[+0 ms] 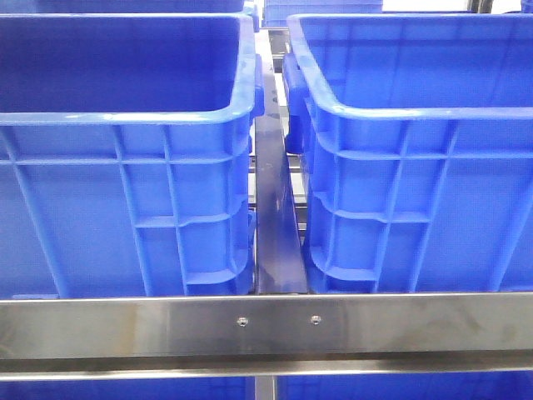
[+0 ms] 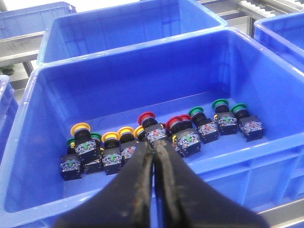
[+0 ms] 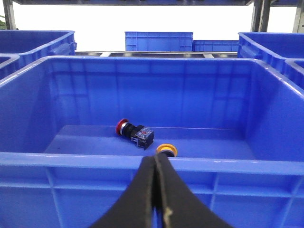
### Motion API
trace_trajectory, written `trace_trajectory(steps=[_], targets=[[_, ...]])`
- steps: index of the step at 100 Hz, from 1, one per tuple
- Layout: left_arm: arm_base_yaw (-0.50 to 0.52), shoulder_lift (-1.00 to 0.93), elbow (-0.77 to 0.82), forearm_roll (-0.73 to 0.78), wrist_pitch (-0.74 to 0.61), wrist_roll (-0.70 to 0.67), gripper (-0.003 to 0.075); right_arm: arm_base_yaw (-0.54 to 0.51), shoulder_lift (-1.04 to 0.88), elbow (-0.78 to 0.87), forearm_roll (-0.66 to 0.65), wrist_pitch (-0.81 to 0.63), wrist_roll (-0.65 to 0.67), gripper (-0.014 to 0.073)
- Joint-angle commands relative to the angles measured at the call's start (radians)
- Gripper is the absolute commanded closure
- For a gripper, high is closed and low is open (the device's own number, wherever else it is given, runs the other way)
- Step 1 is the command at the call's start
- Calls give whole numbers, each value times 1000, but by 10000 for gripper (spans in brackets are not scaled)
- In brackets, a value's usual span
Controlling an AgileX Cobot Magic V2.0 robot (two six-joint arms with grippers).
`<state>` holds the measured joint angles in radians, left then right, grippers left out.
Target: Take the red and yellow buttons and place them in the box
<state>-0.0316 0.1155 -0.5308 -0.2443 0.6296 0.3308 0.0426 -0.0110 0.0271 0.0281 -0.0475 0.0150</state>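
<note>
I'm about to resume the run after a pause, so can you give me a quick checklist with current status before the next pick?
1. Left gripper empty: ok, fingers closed together with nothing between them.
2. Right gripper empty: ok, closed on nothing, hanging above the near wall of its bin.
3. Red buttons available: ok, a red button lies among others in the left bin.
4. Yellow buttons available: ok, a yellow button lies at one end of the row.
5. Green buttons kept out: ok, none visible in the right arm's bin.
6. Buttons already dropped: ok, one red and one yellow.
</note>
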Motion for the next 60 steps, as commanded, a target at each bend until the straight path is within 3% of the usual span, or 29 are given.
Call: trace_trajectory(steps=[1,39,60], targets=[[0,13,-23,-12,-110,-9,739,-2,-20,0,-12,-87,-1,660],[0,6,9,-25,-189,-12,739,-2,-20,0,-12,-87,-1,660],[0,-84,164,104,-359,-174,739,-2,-20,0,-12,-87,-1,660]])
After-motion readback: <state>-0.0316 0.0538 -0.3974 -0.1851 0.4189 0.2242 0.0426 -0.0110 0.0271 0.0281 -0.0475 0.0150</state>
